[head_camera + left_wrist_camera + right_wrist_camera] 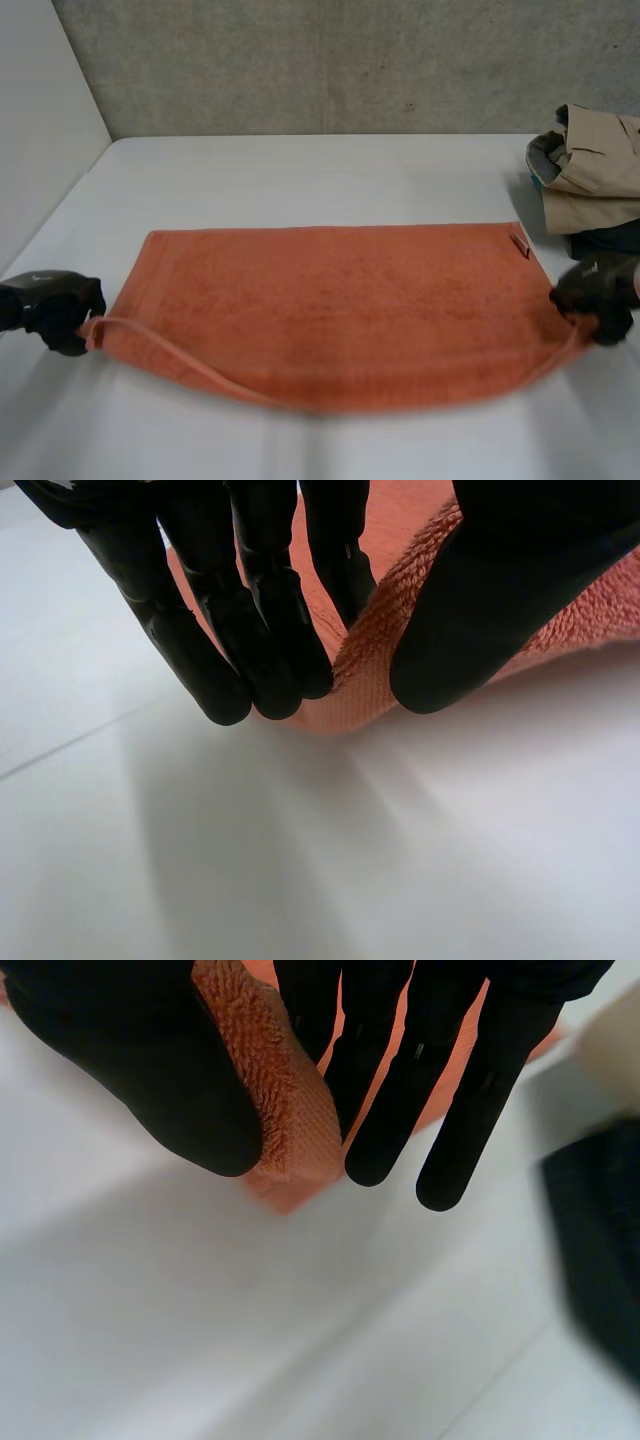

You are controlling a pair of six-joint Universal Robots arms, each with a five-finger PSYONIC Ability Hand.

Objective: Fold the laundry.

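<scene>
An orange towel lies spread across the white table, its near edge lifted and sagging between both hands. My left hand pinches the near left corner of the towel between its fingers and thumb. At the near right corner, my right hand is shut on the towel, thumb against fingers. A small tag sits at the towel's far right corner.
A pile of other laundry, beige and dark pieces, sits at the table's far right, close behind my right hand. A grey wall stands behind the table, and a white panel rises along the left side.
</scene>
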